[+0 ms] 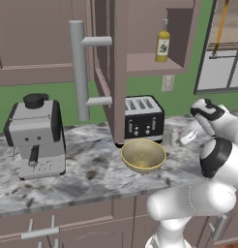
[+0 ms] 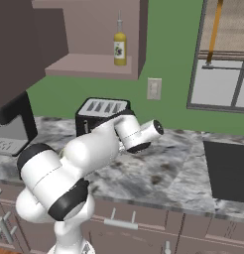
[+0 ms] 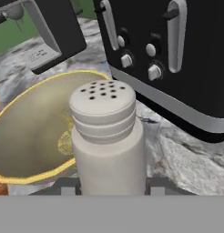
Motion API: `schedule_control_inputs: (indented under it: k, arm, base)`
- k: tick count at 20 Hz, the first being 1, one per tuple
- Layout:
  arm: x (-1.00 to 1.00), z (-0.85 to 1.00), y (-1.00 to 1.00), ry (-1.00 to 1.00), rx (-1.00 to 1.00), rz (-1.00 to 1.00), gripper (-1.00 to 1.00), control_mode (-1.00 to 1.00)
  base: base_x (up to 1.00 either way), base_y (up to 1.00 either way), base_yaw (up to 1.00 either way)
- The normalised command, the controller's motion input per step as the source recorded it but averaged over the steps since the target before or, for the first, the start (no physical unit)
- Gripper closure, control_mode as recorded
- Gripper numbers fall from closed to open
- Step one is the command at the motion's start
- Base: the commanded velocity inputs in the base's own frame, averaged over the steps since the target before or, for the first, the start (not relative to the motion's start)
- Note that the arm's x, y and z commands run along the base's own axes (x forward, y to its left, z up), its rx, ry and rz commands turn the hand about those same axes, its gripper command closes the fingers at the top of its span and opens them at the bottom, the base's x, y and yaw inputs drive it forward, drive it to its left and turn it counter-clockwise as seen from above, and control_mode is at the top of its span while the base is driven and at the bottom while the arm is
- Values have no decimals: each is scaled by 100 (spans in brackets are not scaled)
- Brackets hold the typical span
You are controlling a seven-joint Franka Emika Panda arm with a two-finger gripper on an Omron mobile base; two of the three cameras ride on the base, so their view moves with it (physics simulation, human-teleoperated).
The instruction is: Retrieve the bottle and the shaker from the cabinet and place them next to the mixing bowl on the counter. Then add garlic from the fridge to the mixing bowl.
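No text can be read: the bottle (image 1: 162, 43) bears a pale label with dark marks too small to make out, and the coffee machine (image 1: 36, 134) shows a plate with blurred lines.

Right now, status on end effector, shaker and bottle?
End effector shut on shaker, low over counter beside mixing bowl. Bottle on cabinet shelf. Toaster close behind shaker.
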Motion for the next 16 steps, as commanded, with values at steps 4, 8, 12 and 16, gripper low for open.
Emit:
schedule_control_inputs:
  k: [4,8,12,16]
  arm:
    - [0,-62,0,-10,0,0,100,-100]
    - [0,-51,0,-10,0,0,100,-100]
    - [0,-19,0,-4,0,2,100,-100]
    - [0,-4,2,0,0,5,100,-100]
  base:
    - [0,0,0]
    - [0,0,0]
    - [0,0,0]
    - [0,0,0]
